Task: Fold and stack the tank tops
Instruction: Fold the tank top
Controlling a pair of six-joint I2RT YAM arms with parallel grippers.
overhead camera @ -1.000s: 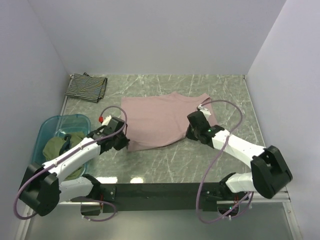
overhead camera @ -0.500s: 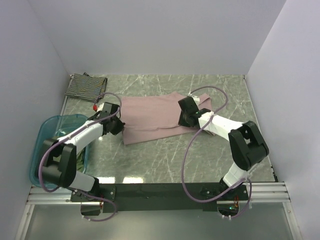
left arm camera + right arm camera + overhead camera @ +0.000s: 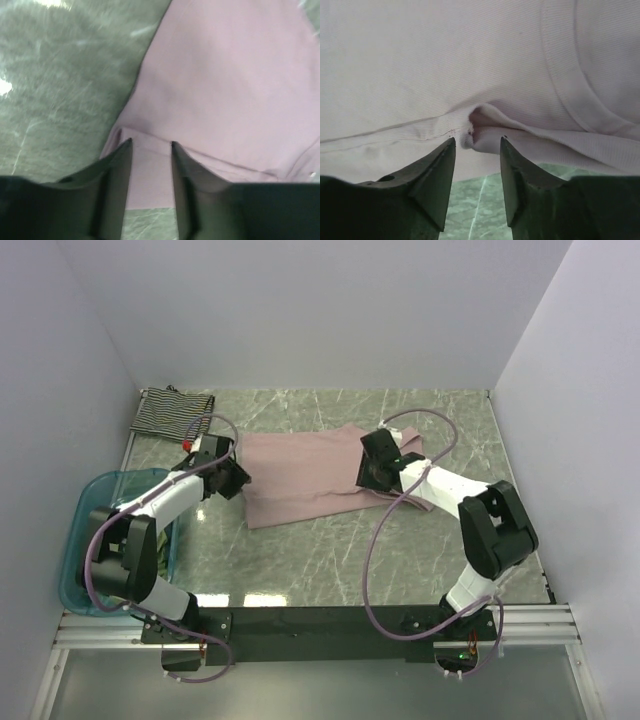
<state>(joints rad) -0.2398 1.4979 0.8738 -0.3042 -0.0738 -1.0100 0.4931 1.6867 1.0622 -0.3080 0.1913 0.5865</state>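
The dusty pink tank top (image 3: 300, 472) lies folded in a wide band across the middle of the table. My left gripper (image 3: 233, 480) is at its left end and my right gripper (image 3: 367, 473) at its right end. From the left wrist, the left gripper (image 3: 150, 144) stands open over the pink tank top's (image 3: 225, 75) doubled corner, gripping nothing. The right gripper (image 3: 477, 140) is open too, with a rumpled fold of the pink tank top (image 3: 480, 122) just beyond its tips. A black-and-white striped tank top (image 3: 172, 414) lies folded at the back left corner.
A translucent blue tub (image 3: 92, 502) stands at the left edge, partly under my left arm. Grey walls close in the table on three sides. The black rail (image 3: 320, 621) with both arm bases runs along the near edge.
Both grippers carried the pink top's near edge toward the back, folding it over. They were shut on the cloth before; now both have opened and let it go.
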